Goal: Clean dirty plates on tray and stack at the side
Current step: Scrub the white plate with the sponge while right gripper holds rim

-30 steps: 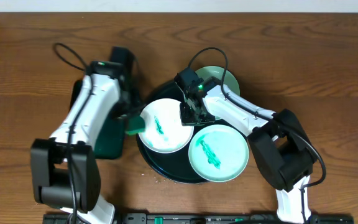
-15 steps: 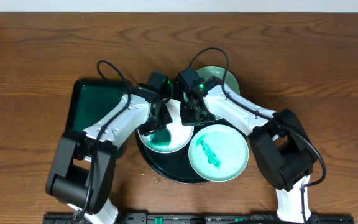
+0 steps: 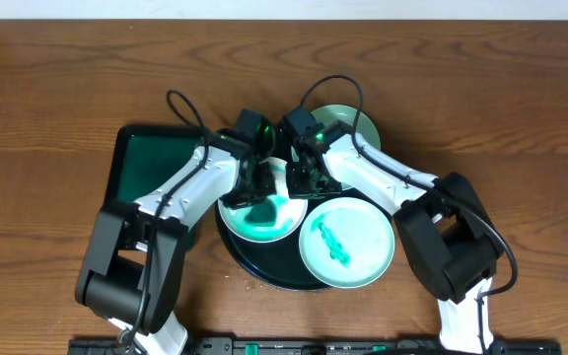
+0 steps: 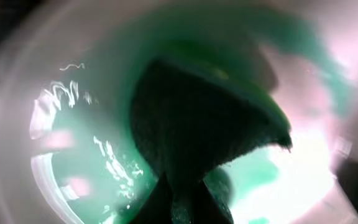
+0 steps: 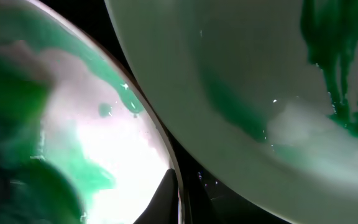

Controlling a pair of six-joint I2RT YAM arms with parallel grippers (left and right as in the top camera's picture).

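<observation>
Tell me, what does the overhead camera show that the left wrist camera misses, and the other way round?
Only the overhead: both arms over the round black tray, a green-smeared plate and a back plate, plus a dark green rectangular tray on the wooden table. Only the left wrist: the green sponge up close, with its rough texture, and wet glints in the spread green film. Both: the plate under the sponge, its middle washed green, below the left gripper.
</observation>
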